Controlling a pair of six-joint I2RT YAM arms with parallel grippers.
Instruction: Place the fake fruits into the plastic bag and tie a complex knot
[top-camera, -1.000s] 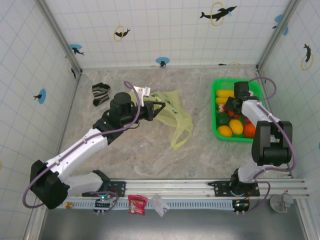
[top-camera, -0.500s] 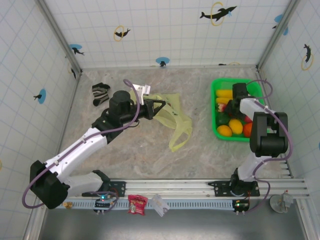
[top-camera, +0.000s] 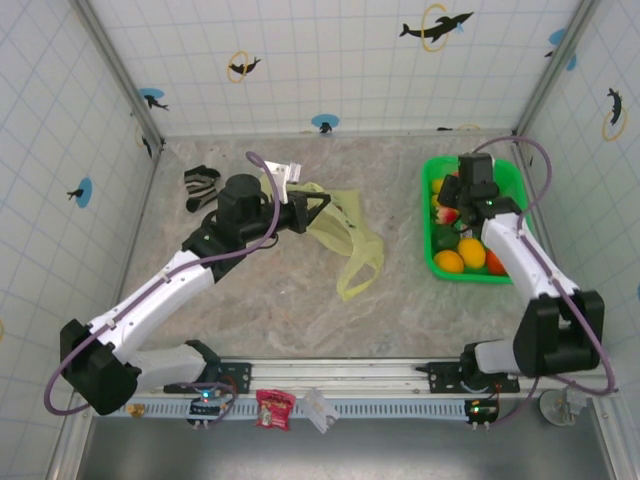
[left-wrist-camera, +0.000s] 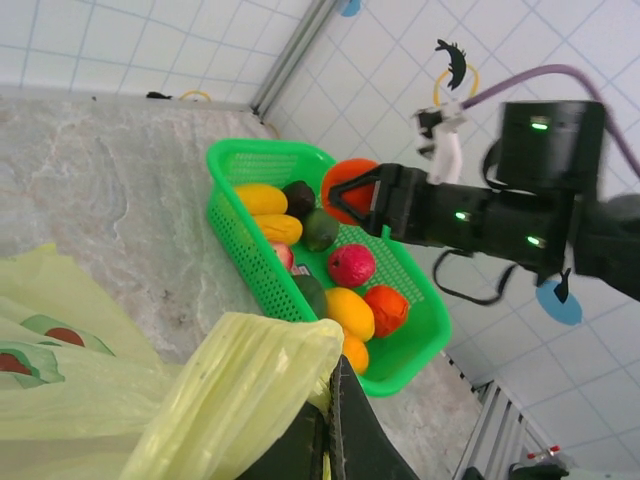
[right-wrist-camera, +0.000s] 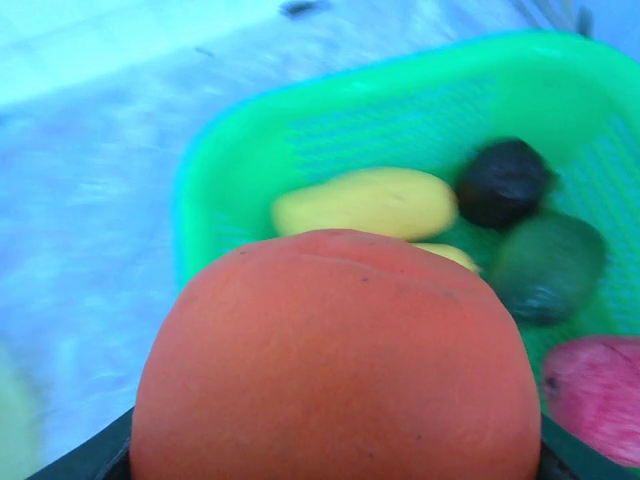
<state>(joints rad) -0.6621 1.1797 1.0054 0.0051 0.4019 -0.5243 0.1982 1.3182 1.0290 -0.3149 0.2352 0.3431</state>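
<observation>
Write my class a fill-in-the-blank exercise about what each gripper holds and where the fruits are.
The right gripper grips one ___ fruit.
The left gripper pinches the pale-___ plastic bag.
The other fruits lie in a ___ basket.
The striped sock lies nearer the ___ gripper.
Missing words: orange, yellow, green, left.

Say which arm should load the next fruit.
Right: the right end effector holds an orange fruit over the green basket; the left end effector is shut on the plastic bag.
</observation>
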